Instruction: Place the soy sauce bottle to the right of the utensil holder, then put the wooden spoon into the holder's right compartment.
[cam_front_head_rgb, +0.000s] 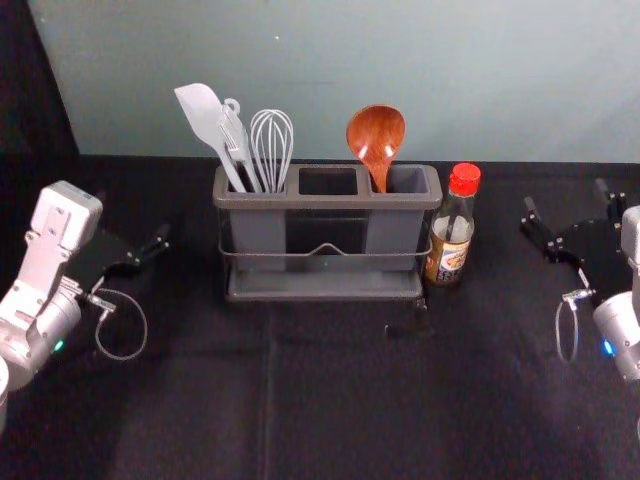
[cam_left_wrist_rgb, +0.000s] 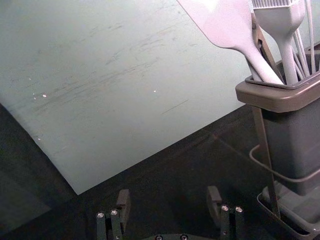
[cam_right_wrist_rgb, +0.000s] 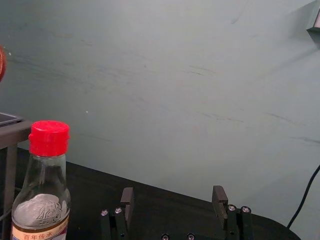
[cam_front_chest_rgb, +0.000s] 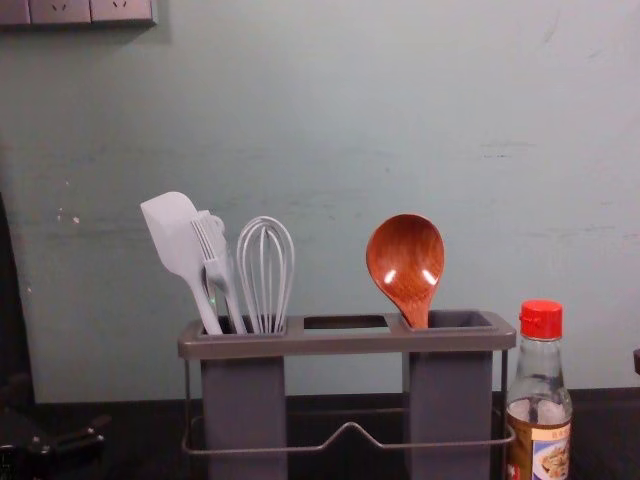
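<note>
while left claw (cam_front_head_rgb: 134, 214), right claw (cam_front_head_rgb: 566, 195) flank holder (cam_front_head_rgb: 325, 201) | spoon (cam_front_head_rgb: 376, 131) inside | bottle (cam_front_head_rgb: 451, 245) right

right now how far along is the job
Both placements look done: the soy sauce bottle stands right of the holder, the wooden spoon in its right compartment. Left end effector and right end effector are open and empty, off either side. Nothing seems left.

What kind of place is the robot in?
Maybe a test or practice space made to look like a bit of kitchen. A utensil holder and a soy sauce bottle stand on a table with a black cover, right against a plain wall.
</note>
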